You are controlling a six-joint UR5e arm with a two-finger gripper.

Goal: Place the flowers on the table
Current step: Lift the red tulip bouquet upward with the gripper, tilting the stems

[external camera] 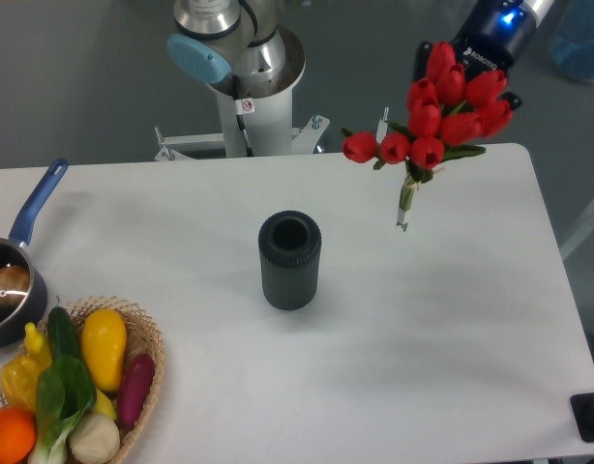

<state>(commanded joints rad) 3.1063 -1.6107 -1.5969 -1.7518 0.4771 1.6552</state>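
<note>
Hanging in the air at about two o'clock from the dark vase (290, 260), the flowers (435, 116) are out of it and stems-down above the tabletop (394, 338), apparently clamped by the claw (468, 70). Lifting looks done; lowering and letting go remain. Blooms hide the claw's fingers, so their spread is unreadable, and the arm is cut off at the frame's top edge.

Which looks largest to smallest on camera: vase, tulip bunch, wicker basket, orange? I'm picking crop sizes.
1. wicker basket, partly cut off by the frame
2. tulip bunch, raised nearer the camera, so unsure against the vase
3. vase
4. orange
</note>
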